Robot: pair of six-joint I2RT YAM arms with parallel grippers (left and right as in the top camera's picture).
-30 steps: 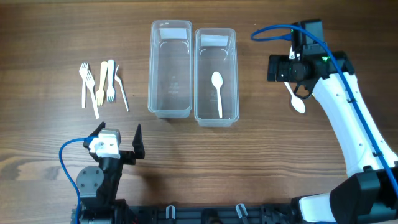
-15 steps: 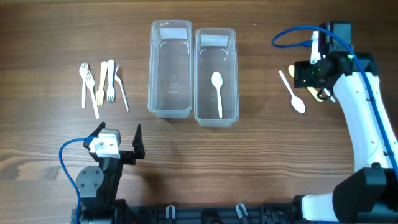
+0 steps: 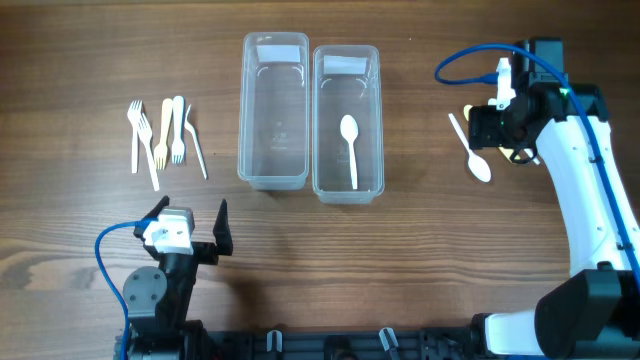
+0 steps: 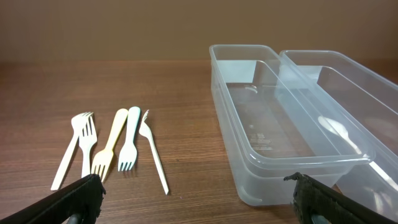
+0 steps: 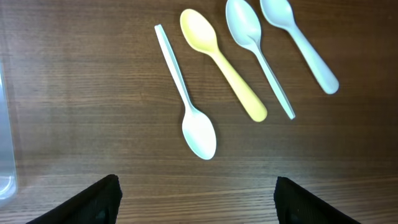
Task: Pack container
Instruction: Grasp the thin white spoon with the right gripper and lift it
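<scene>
1. Found two clear containers side by side at the far middle of the table (image 3: 400, 260), long walls touching or very nearly so: left container (image 3: 272, 182) and right container (image 3: 348, 193).
2. Noted one packed spoon (image 3: 350, 148) lying lengthwise on the floor of the right container, bowl toward the far end.
3. Counted five forks (image 4: 112, 146) in a loose row on the wood left of the containers, well apart from them (three white, one yellowish, one pale blue).
4. Counted four loose utensils on the wood right of the containers, seen from the right wrist: white spoon (image 5: 188, 96), yellow spoon (image 5: 224, 68), clear spoon (image 5: 258, 53), pale blue spoon (image 5: 298, 40). None touching another.
5. Observed right gripper (image 5: 198, 194) hovering over that group, nearest the white spoon, fingers spread wide with nothing between them.
6. Observed left gripper (image 4: 196, 196) raised at the near left of the table, fingers at full spread, holding nothing, facing the forks and the left container.
</scene>
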